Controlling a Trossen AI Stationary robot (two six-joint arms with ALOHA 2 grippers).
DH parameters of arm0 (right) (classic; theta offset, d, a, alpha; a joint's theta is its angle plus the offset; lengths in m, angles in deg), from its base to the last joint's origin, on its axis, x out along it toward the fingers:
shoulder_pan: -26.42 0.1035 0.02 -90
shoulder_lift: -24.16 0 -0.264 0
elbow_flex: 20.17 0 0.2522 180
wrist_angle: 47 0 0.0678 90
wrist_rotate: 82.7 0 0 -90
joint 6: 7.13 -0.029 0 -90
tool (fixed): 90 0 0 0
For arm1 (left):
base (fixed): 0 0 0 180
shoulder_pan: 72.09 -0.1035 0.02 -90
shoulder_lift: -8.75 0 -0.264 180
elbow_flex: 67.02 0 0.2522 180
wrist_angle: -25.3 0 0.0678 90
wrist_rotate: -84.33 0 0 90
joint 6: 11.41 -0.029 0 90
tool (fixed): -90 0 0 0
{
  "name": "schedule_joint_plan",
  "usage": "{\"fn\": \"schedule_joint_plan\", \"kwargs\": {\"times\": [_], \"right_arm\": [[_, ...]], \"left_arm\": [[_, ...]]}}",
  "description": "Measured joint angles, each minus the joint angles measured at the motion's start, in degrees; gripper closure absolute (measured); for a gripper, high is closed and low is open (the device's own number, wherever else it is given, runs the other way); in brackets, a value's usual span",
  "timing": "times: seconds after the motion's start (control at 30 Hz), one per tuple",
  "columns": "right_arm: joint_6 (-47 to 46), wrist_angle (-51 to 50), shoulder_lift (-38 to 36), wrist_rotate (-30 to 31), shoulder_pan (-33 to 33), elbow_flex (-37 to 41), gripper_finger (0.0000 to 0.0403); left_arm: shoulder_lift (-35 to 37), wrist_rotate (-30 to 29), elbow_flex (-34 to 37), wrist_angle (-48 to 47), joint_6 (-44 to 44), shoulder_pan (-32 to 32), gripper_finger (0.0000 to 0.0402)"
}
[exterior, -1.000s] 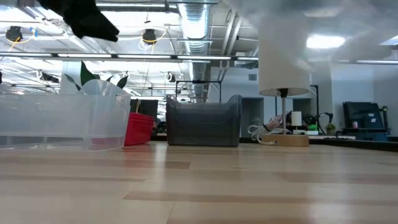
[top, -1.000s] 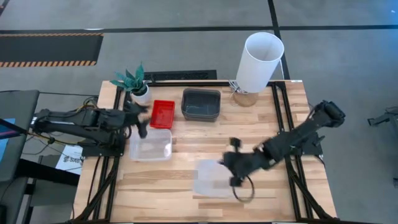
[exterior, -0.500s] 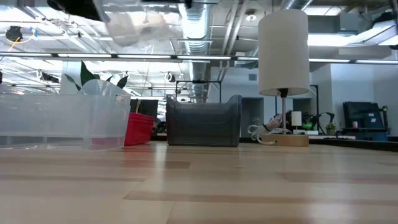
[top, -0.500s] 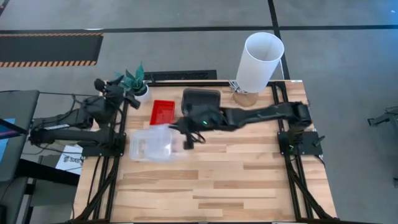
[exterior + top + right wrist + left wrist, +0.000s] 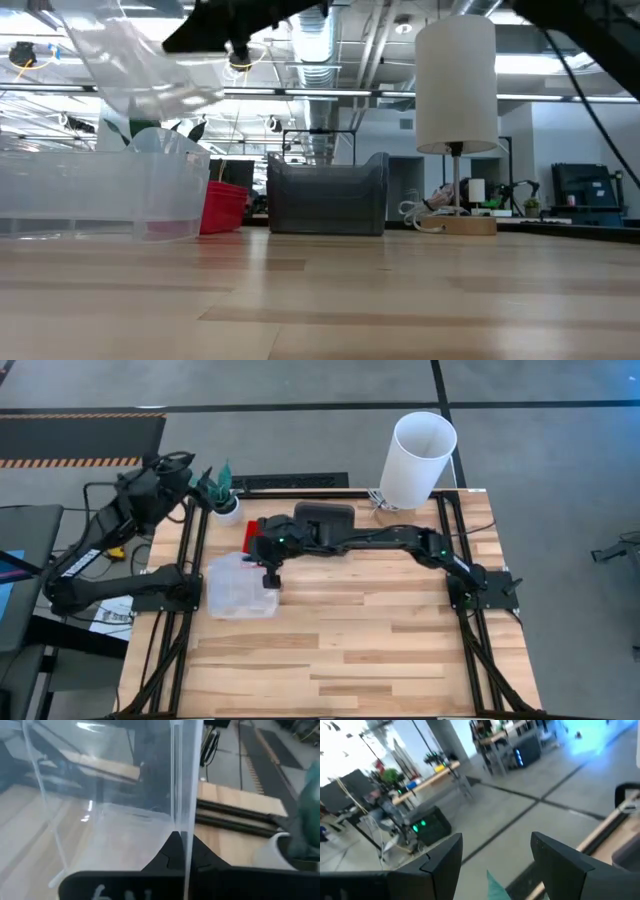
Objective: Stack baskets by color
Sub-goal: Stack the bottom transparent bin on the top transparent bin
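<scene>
My right gripper (image 5: 270, 574) reaches across the table and is shut on a clear basket (image 5: 140, 70), which hangs tilted above another clear basket (image 5: 100, 195) resting on its base at the table's left. A red basket (image 5: 258, 540) and a dark grey basket (image 5: 322, 516) sit behind them, both partly hidden under my right arm. My left gripper (image 5: 495, 857) is open and holds nothing, raised beyond the table's far left corner next to the potted plant (image 5: 220, 495). My right gripper pinches one side wall of the clear basket (image 5: 182, 815) between its two fingers, one finger on each face of the wall. The fingers come from the table's right, slanting slightly down. The basket is lifted clear and tilted, above the resting clear basket.
A tall white cylinder (image 5: 418, 455) stands at the far right on a wooden base. The potted plant is at the far left corner. My right arm spans the far half of the table; bare wood lies along the near half (image 5: 340, 660).
My right gripper has carried the clear basket from the table's near middle toward the far left, lifted clear, until it is over the resting clear basket. My left arm has pulled up and back to the far left corner, turning away from the table.
</scene>
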Motion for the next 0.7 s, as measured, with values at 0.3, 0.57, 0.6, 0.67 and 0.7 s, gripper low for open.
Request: {"fn": "schedule_joint_plan", "kwargs": {"times": [0.3,0.57,0.6,0.67,0.7], "right_arm": [[-2.7,-6.4,6.3,-2.8,-1.2,-6.6,0.0403],[-4.5,-8.4,6.6,-4.2,-2.7,-6.7,0.0397],[-4.5,-8.5,6.6,-4.2,-2.8,-6.7,0.0395],[-4.5,-8.7,6.6,-4.2,-2.8,-6.7,0.0392],[-4.5,-8.7,6.6,-4.2,-2.7,-6.7,0.0390]], "left_arm": [[-3.8,10.1,-0.6,-2.7,0.6,-6.2,0.0178],[-4.5,12.2,-0.6,-2.5,0.6,-8.4,0.0178],[-4.5,12.7,-0.6,-2.5,0.6,-8.7,0.0178],[-4.5,13.3,-0.6,-2.5,0.6,-9.2,0.0178],[-4.5,13.5,-0.6,-2.5,0.8,-9.3,0.0178]]}}
